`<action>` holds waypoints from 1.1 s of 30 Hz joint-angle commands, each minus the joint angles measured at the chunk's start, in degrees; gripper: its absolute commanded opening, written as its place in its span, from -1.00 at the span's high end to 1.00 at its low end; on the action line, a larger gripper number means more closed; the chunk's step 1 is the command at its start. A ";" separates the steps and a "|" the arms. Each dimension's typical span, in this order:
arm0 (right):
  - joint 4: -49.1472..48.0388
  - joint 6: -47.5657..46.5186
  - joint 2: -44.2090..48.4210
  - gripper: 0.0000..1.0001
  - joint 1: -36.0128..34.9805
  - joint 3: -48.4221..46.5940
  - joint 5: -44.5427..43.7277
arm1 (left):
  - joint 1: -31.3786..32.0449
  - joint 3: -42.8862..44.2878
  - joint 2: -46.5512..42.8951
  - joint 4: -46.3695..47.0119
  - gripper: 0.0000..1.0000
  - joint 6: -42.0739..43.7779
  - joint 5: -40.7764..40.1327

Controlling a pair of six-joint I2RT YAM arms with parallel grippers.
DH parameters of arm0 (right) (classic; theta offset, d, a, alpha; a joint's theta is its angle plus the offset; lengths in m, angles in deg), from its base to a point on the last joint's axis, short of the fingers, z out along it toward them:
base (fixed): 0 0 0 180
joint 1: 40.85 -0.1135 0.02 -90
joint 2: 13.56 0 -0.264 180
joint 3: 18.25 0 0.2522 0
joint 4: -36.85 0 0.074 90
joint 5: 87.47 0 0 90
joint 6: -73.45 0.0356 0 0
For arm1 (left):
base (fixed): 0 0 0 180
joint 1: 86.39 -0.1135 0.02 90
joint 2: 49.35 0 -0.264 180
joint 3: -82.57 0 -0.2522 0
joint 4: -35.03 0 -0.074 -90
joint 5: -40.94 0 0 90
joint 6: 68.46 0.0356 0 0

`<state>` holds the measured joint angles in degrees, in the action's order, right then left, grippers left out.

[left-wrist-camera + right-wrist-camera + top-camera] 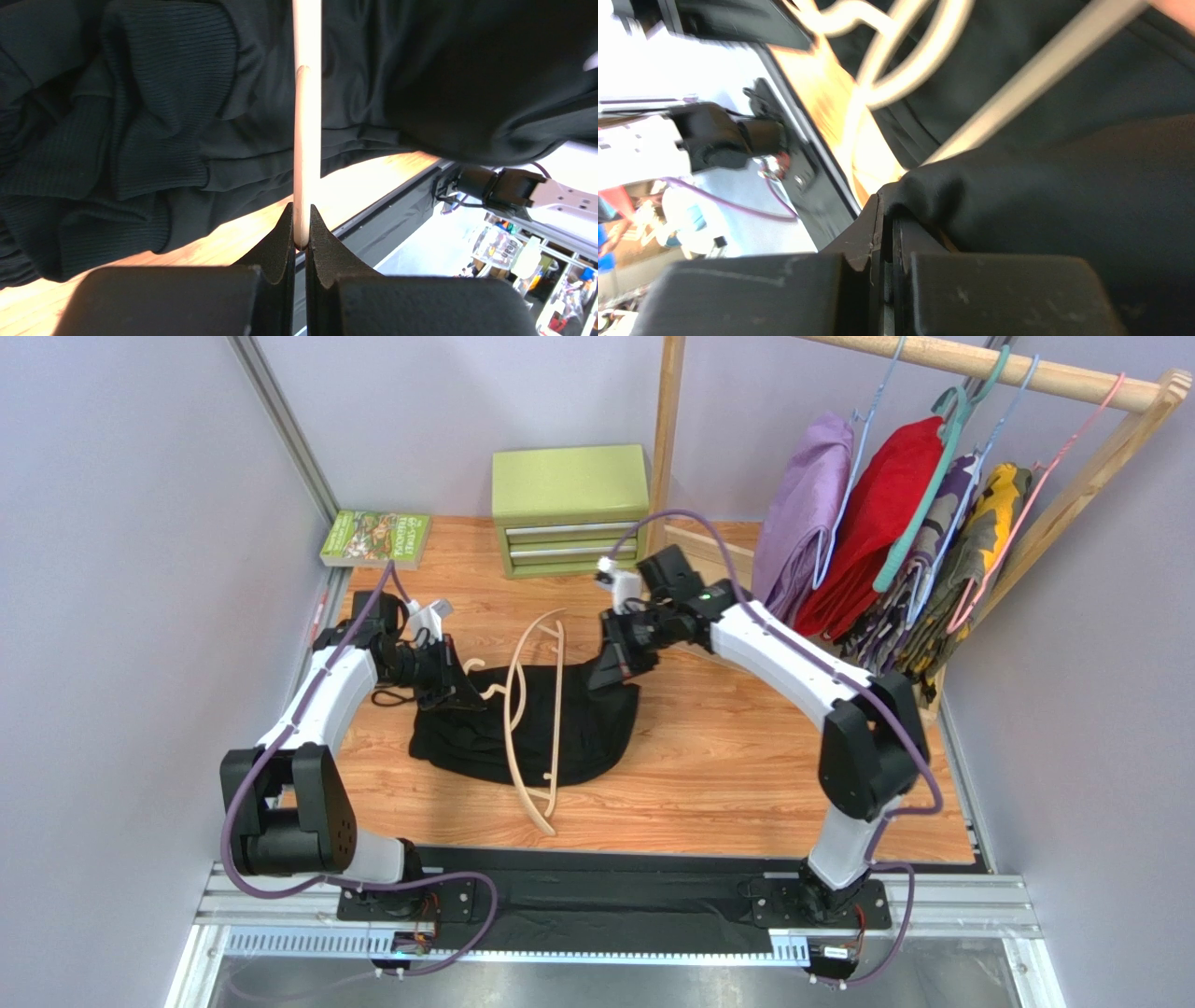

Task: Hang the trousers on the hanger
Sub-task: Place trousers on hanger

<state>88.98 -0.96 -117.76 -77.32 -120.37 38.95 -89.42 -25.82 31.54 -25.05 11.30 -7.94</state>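
Observation:
The black trousers (589, 735) lie bunched in the middle of the wooden table. The pale beige wooden hanger (537, 742) rests across them, its hook (494, 690) pointing left. My left gripper (460, 686) is at the trousers' left edge, shut on the hanger's thin hook (307, 140), with black cloth (154, 126) behind it. My right gripper (612, 672) is at the trousers' upper right corner, shut on a fold of the black cloth (1046, 203) and holding it well off the table. The hanger (906, 63) shows blurred in the right wrist view.
A green drawer box (571, 510) and a book (376, 536) stand at the back. A wooden rack (982, 361) at the right holds purple (807, 511), red (877, 525) and other garments on thin hangers. Grey walls close both sides.

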 commanded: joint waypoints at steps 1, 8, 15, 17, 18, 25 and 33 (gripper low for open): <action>-11.46 9.70 -9.60 0.99 -5.27 -5.77 3.30 | 0.04 -0.10 -2.83 2.38 1.00 -1.71 2.29; -19.82 14.81 -20.59 0.87 -9.67 -9.82 1.98 | -2.15 -1.07 -3.98 2.56 1.00 -2.42 5.36; -18.70 10.08 -15.87 -0.36 -7.57 -7.97 5.05 | -3.21 -0.81 -2.48 3.00 1.00 -1.98 7.04; -16.50 9.02 -13.32 -0.36 -6.60 -9.11 6.37 | -3.30 -0.89 -2.48 3.43 1.00 -2.15 7.04; -14.92 8.67 -12.52 -0.34 -6.25 -9.11 6.99 | -3.39 -0.80 -2.48 3.35 1.00 -2.24 7.13; -12.97 8.22 -6.63 -0.05 -1.77 -2.88 11.05 | -3.65 -1.51 -2.75 3.96 1.00 -2.85 7.30; -13.59 3.66 -12.59 1.00 -2.55 -0.66 -0.47 | -3.57 -1.33 -2.83 5.63 1.00 -4.70 9.41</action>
<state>75.34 5.36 -125.85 -77.95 -119.71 43.02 -92.85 -27.51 29.26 -22.15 8.61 -2.56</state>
